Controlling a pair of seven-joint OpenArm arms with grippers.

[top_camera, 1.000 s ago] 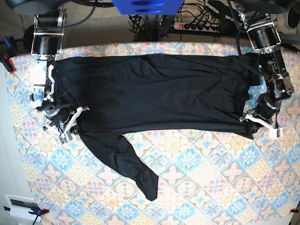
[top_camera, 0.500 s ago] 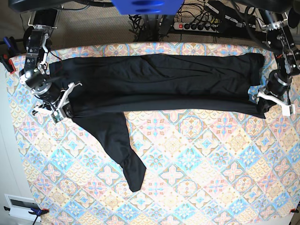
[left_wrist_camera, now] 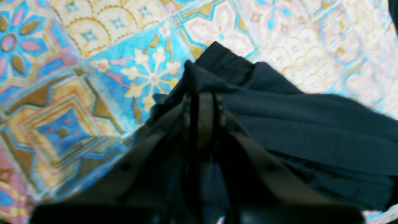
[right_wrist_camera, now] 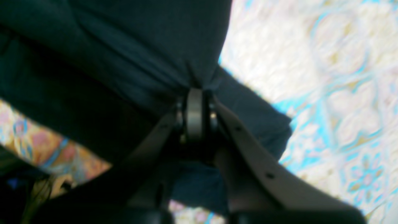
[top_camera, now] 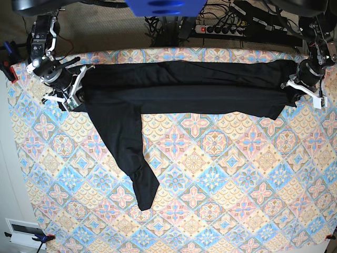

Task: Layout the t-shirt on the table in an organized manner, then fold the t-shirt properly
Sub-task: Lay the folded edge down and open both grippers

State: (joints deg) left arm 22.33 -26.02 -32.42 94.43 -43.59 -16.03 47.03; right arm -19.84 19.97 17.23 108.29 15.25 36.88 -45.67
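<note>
The black t-shirt (top_camera: 184, 89) is stretched into a long narrow band across the far side of the table (top_camera: 221, 174). One sleeve (top_camera: 134, 158) trails down toward the middle. My left gripper (top_camera: 293, 88), on the base view's right, is shut on the shirt's right end. My right gripper (top_camera: 78, 90) is shut on its left end. In the left wrist view the gripper (left_wrist_camera: 202, 96) pinches bunched black t-shirt fabric (left_wrist_camera: 311, 130) above the tiled table (left_wrist_camera: 62, 93). In the right wrist view the gripper (right_wrist_camera: 194, 90) pinches t-shirt fabric (right_wrist_camera: 108, 46) over the table (right_wrist_camera: 326, 77).
A power strip (top_camera: 224, 29) and cables lie behind the table's far edge. A blue part (top_camera: 166, 6) hangs at top centre. Clamps (top_camera: 8, 63) grip the far left corner. A white box (top_camera: 21, 229) sits off the table at lower left.
Both arms have moved toward the table's far edge with the shirt's ends in them. The shirt has been pulled tighter and narrower, and the loose sleeve has been dragged along.
</note>
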